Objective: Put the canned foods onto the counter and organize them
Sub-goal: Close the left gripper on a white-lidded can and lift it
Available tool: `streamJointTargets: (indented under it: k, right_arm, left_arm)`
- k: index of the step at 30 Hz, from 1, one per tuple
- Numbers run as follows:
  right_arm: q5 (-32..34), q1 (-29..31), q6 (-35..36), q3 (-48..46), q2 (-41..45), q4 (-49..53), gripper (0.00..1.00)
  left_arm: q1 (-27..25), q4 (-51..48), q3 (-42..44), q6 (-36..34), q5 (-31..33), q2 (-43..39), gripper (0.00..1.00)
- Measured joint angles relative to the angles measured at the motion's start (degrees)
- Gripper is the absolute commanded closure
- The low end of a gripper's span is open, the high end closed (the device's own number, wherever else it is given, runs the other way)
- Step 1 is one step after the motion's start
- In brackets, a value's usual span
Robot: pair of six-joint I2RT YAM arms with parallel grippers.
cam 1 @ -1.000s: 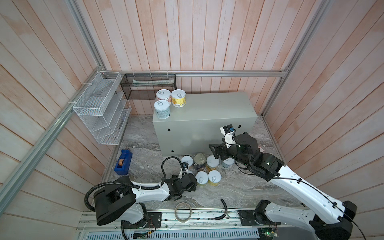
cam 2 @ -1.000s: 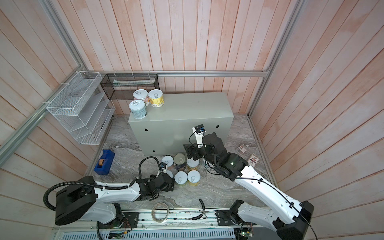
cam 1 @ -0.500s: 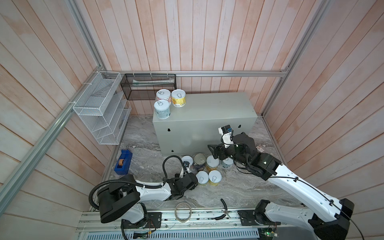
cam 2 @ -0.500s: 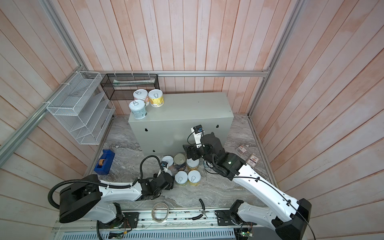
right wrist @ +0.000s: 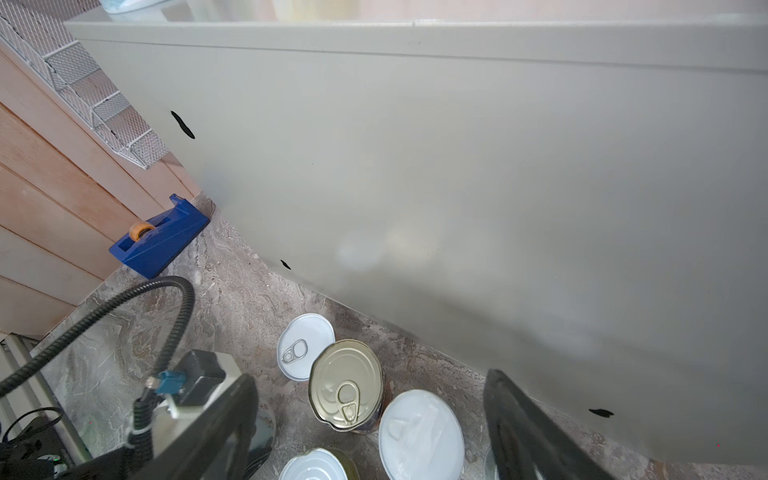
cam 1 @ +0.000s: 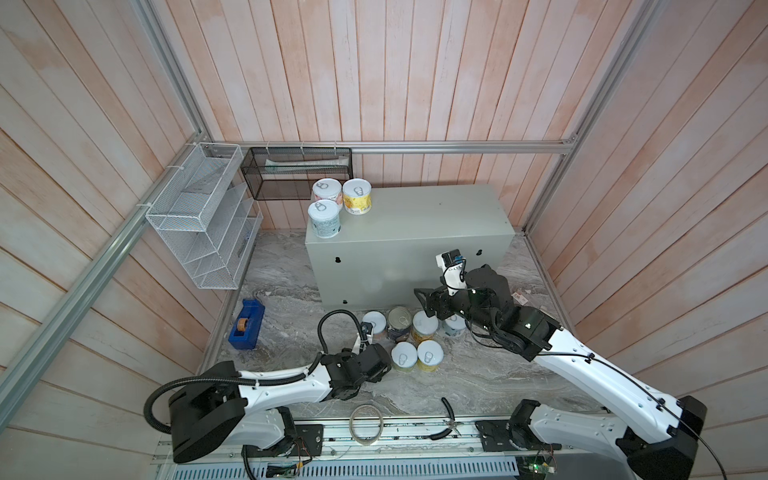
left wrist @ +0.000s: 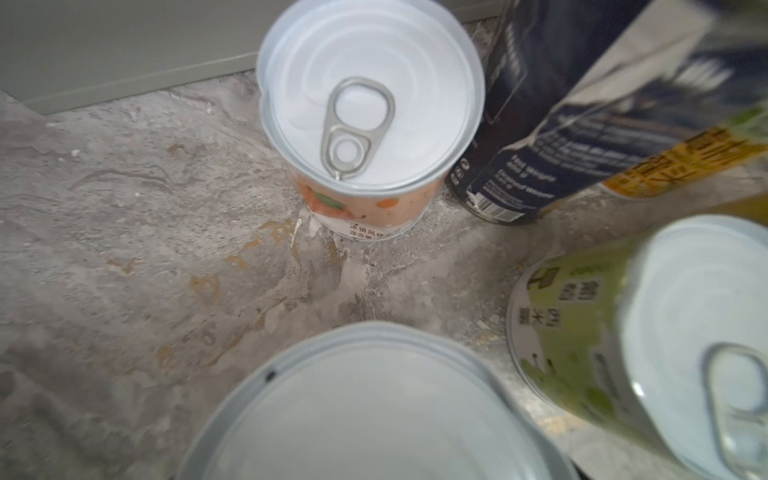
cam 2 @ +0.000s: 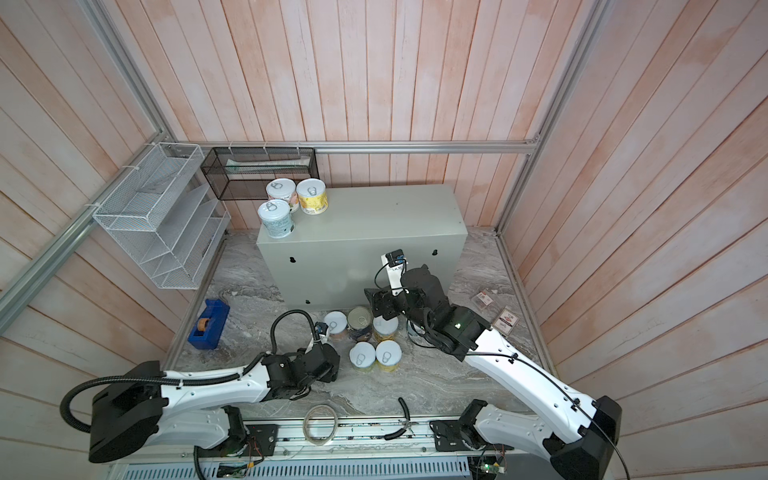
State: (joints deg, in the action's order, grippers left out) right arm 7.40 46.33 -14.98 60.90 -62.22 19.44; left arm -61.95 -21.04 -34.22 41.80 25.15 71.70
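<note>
Three canned foods [cam 1: 356, 195] stand at the counter's [cam 1: 415, 220] back left corner. Several more cluster on the marble floor before it: a pink can [cam 1: 374, 322], a taller navy can [cam 1: 400, 320], a green can [cam 1: 404, 356] and a yellow can [cam 1: 430, 355]. My left gripper [cam 1: 374, 365] lies low beside them. In the left wrist view a white-lidded can [left wrist: 374, 415] fills the place of its jaws, which are hidden. My right gripper [right wrist: 374, 432] hangs open over the navy can [right wrist: 347, 382] and a white-lidded can [right wrist: 419, 432]; in a top view that gripper [cam 2: 384, 305] is near the counter's front.
A blue tape dispenser [cam 1: 246, 324] sits on the floor at the left. A white wire rack [cam 1: 199, 216] and a black mesh basket [cam 1: 297, 172] hang on the walls. A tape roll ring [cam 1: 365, 424] and black pliers [cam 1: 449, 419] lie at the front rail. Small cards [cam 2: 505, 320] lie at the right.
My left gripper has closed on the can beneath it and its arm has shifted slightly. My right gripper has drifted a little to the left over the floor cans.
</note>
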Motion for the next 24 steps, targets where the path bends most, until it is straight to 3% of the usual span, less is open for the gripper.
streamJointTargets:
  k: [4, 9, 17, 24]
  right_arm:
    - [0.02, -0.9, 0.0, 0.0, 1.11, -0.22, 0.16]
    - [-0.09, -3.41, 0.09, 0.33, 2.97, -0.15, 0.16]
    - [0.0, -7.1, 1.86, 3.56, 5.27, 0.74, 0.17]
    - [-0.09, -8.94, 3.3, 4.83, 6.54, 0.76, 0.17]
  left_arm:
    - [-0.04, -9.09, -8.39, -0.92, -2.36, -4.61, 1.0]
    - [-0.11, -18.86, -22.01, -3.58, -5.01, -4.02, 1.0]
    - [0.68, -32.35, -44.87, -11.39, -8.59, 3.08, 1.0]
    - [6.64, -43.47, -64.74, -17.73, -14.49, 12.66, 1.0]
